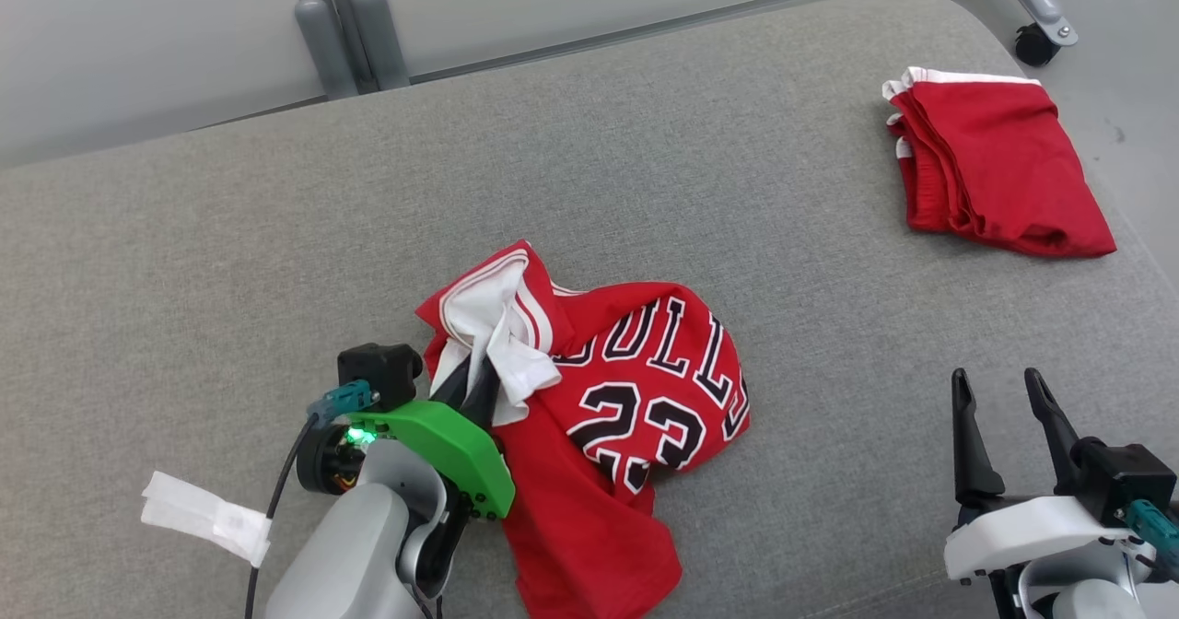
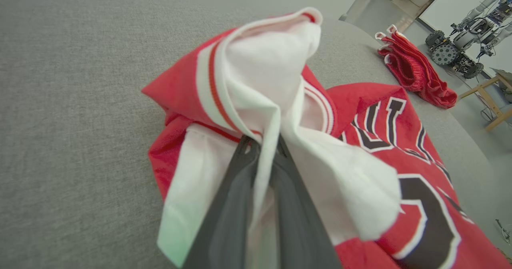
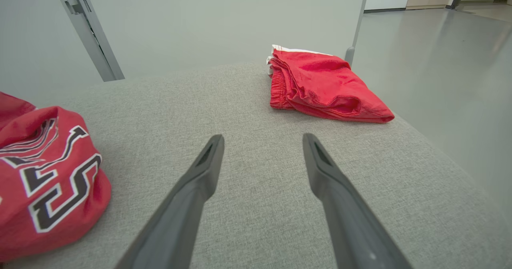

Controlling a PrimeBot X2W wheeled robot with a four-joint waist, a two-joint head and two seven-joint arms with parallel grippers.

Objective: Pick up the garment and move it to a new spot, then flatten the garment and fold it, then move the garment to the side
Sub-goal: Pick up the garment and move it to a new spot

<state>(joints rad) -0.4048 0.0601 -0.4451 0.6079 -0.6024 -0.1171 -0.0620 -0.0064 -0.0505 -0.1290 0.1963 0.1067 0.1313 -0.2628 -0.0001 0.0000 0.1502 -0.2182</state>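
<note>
Judging by the heap, first step in hand: picking up. Pressed together on a white fold of the garment (image 1: 636,389), the left gripper (image 1: 474,378), at the heap's 9 o'clock edge. Garment crumpled at 6 o'clock on the grey cushion (image 1: 645,140), not yet lifted clear. Spread and empty at 4 o'clock, the right gripper (image 1: 998,379), off the cloth. Folded red shorts (image 1: 999,172) at 2 o'clock. Next, probably: let go of the fold, then close the left gripper again, staying clear of the shorts.

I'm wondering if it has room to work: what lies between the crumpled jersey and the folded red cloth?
Just bare grey cushion between the jersey and the folded red cloth, as the head and right wrist views show.
</note>
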